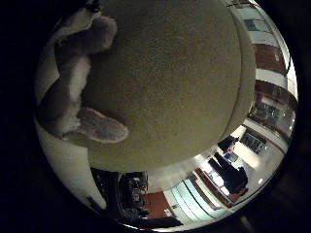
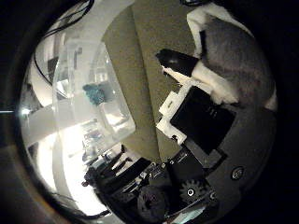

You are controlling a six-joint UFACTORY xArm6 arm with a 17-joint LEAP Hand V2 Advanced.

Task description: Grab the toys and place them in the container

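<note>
A grey and white plush toy [image 1: 73,87] with pinkish feet fills the side of the little finger side view, close to the palm and above the olive mat [image 1: 170,82]. In the thumb side view the same toy's grey body [image 2: 238,56] lies against my hand [image 2: 196,116], and a black-tipped finger [image 2: 175,60] curls in against its white fur. A clear plastic container [image 2: 70,60] stands beside the mat, with a small teal toy [image 2: 96,93] inside it.
The mat runs right to its own edge. Beyond the edge are room furniture and dark equipment [image 1: 131,191]. The container stands off the mat, near its side.
</note>
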